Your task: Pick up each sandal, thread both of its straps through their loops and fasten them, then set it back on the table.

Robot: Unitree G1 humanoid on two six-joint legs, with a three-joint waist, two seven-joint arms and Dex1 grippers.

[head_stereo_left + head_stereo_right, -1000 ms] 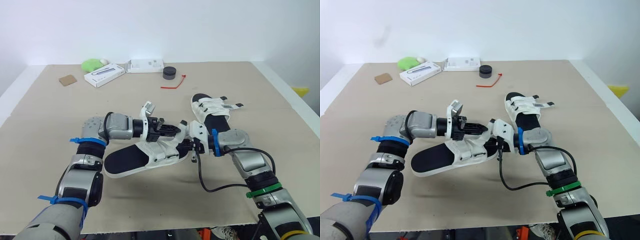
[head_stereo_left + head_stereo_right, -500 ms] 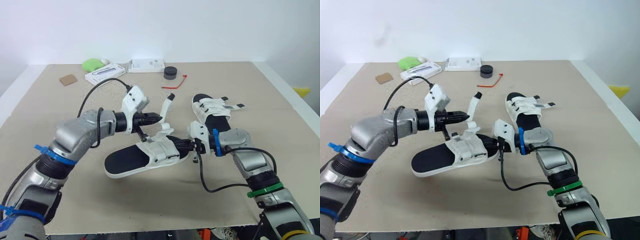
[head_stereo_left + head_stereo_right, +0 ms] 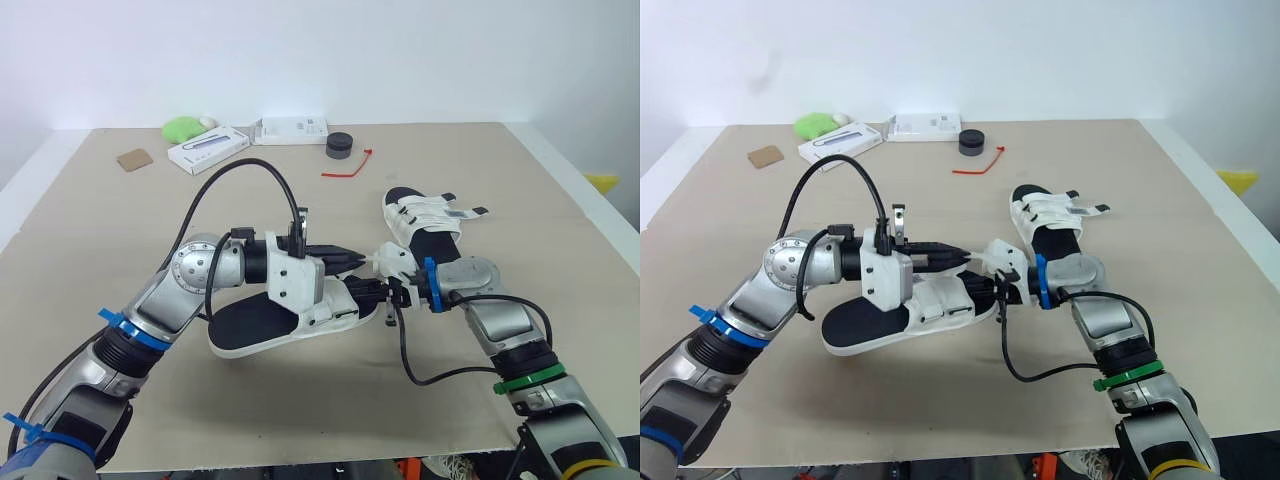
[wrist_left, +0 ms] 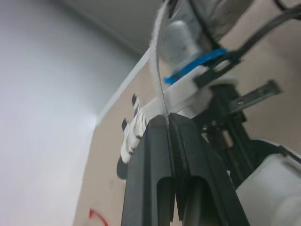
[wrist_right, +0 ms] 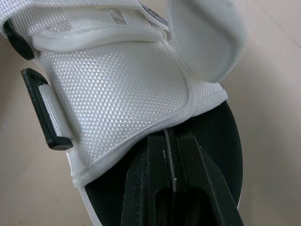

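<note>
- placing the sandal (image 3: 250, 320) first?
- mid-table (image 3: 300, 420), heel at 8 o'clock, toe at 2 o'clock, toe end seemingly tipped up. pinned at the toe by the right gripper (image 3: 370, 292), clamped tight on the edge of the upper.
- and on the left gripper (image 3: 352, 260)?
- closed hard on the strap (image 4: 158, 56), a thin white band squeezed between the fingers. hangs just over the uppers, aimed at 3 o'clock, nearly touching the right gripper.
- so nearer the work than the right?
- yes, left for the threading, right only for steadying. probably needs the strap end carried crosswise to the long axis, out to the loop (image 5: 44, 110), the black bar at the side of the upper. cannot tell whether this loop or another.
- anything different from half a second ago?
- plenty. back then held the strap high, at 12 o'clock above the sandal. now rolled over and lifted higher, with the strap drawn toward 3 o'clock. same clamp on the right.
- and the second sandal (image 3: 430, 222)?
- flat on the table at 1 o'clock from the held one, apparently not fastened yet.
</note>
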